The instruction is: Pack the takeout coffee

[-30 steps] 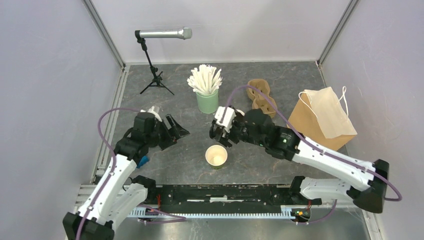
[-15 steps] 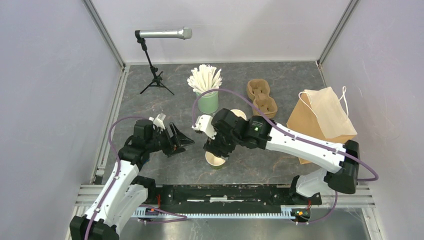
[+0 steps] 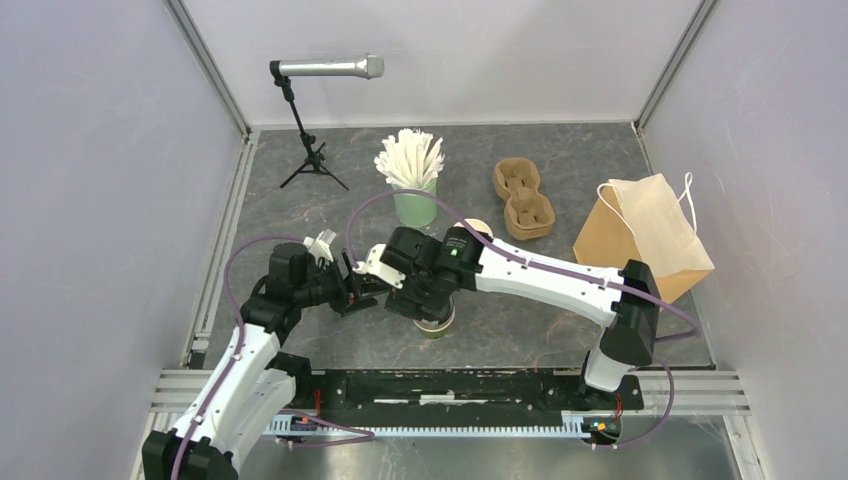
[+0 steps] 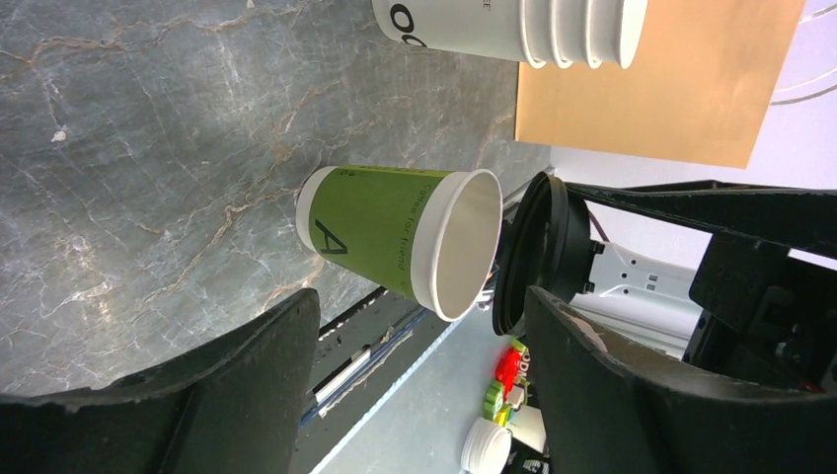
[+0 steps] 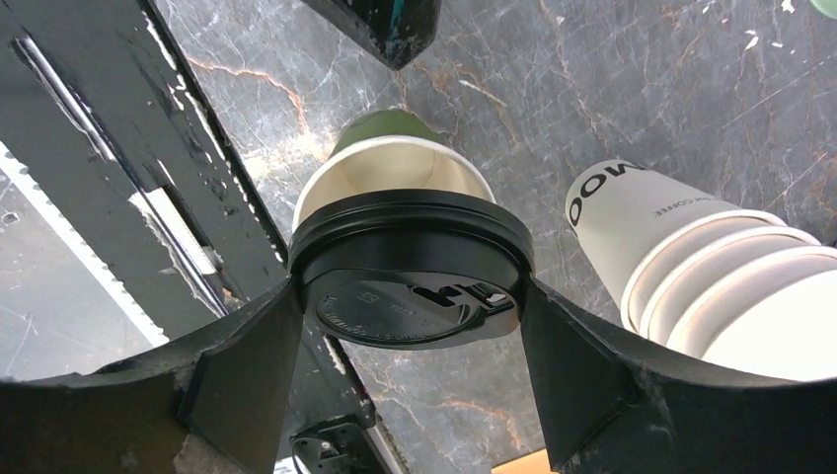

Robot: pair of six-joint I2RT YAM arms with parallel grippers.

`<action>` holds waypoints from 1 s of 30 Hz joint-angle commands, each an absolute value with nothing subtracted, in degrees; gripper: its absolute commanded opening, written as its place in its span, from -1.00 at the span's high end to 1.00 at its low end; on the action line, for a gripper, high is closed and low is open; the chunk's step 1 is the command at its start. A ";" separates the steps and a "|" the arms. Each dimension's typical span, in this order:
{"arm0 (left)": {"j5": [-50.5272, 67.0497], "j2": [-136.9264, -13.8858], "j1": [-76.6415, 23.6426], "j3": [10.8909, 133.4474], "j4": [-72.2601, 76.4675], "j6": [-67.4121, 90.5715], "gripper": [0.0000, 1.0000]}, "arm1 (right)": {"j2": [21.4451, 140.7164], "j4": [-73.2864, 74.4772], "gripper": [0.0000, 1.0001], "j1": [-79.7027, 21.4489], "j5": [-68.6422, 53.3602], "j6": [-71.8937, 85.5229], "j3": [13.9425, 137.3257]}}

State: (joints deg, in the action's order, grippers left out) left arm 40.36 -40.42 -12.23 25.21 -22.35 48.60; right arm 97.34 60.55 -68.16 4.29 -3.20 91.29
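An olive-green paper cup point(image 3: 436, 325) stands upright and lidless on the table, its cream inside showing in the right wrist view point(image 5: 390, 163). My right gripper point(image 3: 420, 298) is shut on a round black lid point(image 5: 410, 276), held by its rim just above the cup's mouth. In the left wrist view the lid point(image 4: 538, 252) hangs a small gap above the cup point(image 4: 380, 232). My left gripper point(image 3: 358, 290) is open just left of the cup, with the cup seen between its fingers point(image 4: 247, 385) but not touched.
A stack of lidless white printed cups point(image 3: 478, 228) stands right behind the green cup. Farther back are a mint-green cup of white sticks point(image 3: 413, 200), a brown pulp cup carrier point(image 3: 522, 195) and a microphone stand point(image 3: 310, 155). A brown paper bag point(image 3: 645, 240) stands at the right.
My right arm has swung left and toward the near edge, carrying the black lid over the green cup. The left gripper has shifted toward the near edge, closer to the cup.
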 commanded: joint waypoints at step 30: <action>43.15 -42.08 -11.95 24.05 -17.27 51.10 -0.67 | 104.77 65.78 -0.76 -68.61 4.70 -4.66 99.76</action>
